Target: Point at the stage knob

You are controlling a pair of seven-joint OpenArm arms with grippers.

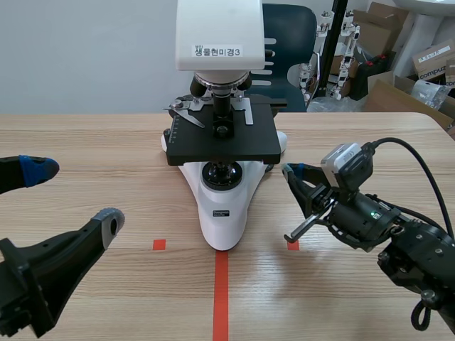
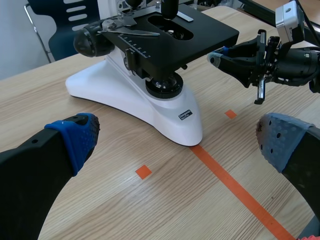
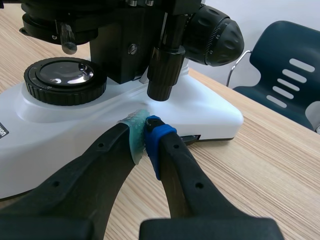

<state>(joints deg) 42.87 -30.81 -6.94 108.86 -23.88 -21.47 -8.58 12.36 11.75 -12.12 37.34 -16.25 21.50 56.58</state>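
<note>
1. Finding the stage knob (image 3: 162, 70) clearly only in the right wrist view: hanging as a black ribbed stem from the dark upper part of the microscope (image 3: 200, 115), beside the big black focus knob (image 3: 215, 35).
2. Aiming the right gripper (image 3: 144, 134) up at that stem from just below, fingers pressed together on nothing, pads meeting over the white base and stopping short of the knob.
3. Giving, in the scene view, the wider layout instead: microscope (image 1: 224, 213) standing at the middle of the wooden surface (image 1: 85, 142), right gripper (image 1: 291, 172) coming in from the right with its tips just beside the base.
4. Keeping the left gripper (image 2: 177, 140) spread wide, one blue pad and one grey pad far apart, high on the near side and well apart from the microscope (image 2: 150, 100); also catching the right gripper (image 2: 215, 57) from the opposite flank.
5. Reading "생물현미경3" on a white label (image 1: 219, 51) on the head, scene view only.
6. Failing to read the small sticker (image 2: 186, 115) on the base.
7. Making out letters beginning "compuz" on a cardboard box (image 1: 435, 65) in the background.
</note>
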